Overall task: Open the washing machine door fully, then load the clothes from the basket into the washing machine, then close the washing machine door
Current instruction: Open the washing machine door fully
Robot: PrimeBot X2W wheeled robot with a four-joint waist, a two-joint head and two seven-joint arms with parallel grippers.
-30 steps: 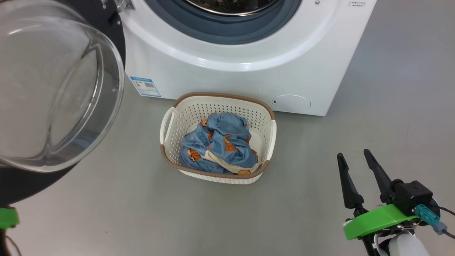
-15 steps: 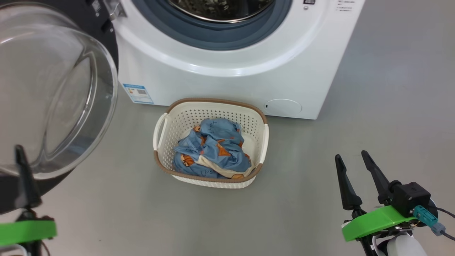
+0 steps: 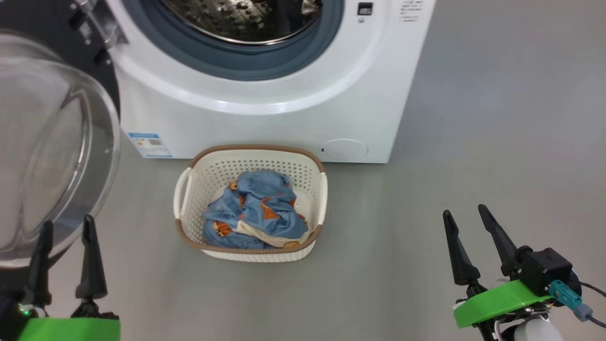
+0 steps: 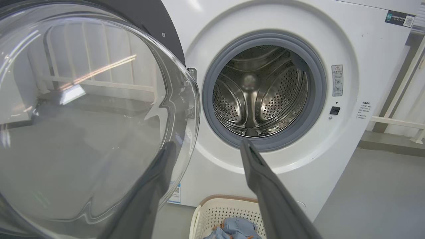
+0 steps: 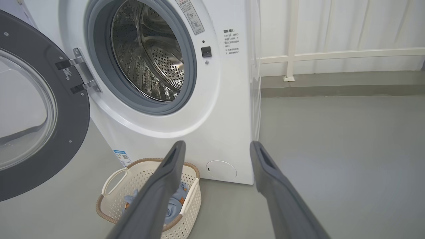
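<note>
Left gripper [image 3: 67, 223] hangs open and empty, low beside the swung-out glass door [image 3: 47, 142]. The right gripper [image 3: 464, 211] is open too, over grey floor [image 3: 473, 118]. Between them a cream basket [image 3: 258, 148] of crumpled blue printed clothes [image 3: 258, 213] sits just before the washing machine [image 3: 265, 123], under its steel drum [image 4: 259, 96].

Floor [image 3: 473, 118]: smooth grey, matte, uniform. Washing machine [image 3: 265, 118] stands flat on it, with the base edge down to the floor all along the front. Basket [image 3: 258, 148] sits on the floor directly in front of the washing machine, close against its front panel; can't tell if they touch. Side to side, the basket falls between the washing machine's blue label [image 3: 149, 144] and its round cap [image 3: 344, 149]. Beyond the washing machine's right side, in the right wrist view, a darker strip [image 5: 332, 90] runs along the foot of the wall.
</note>
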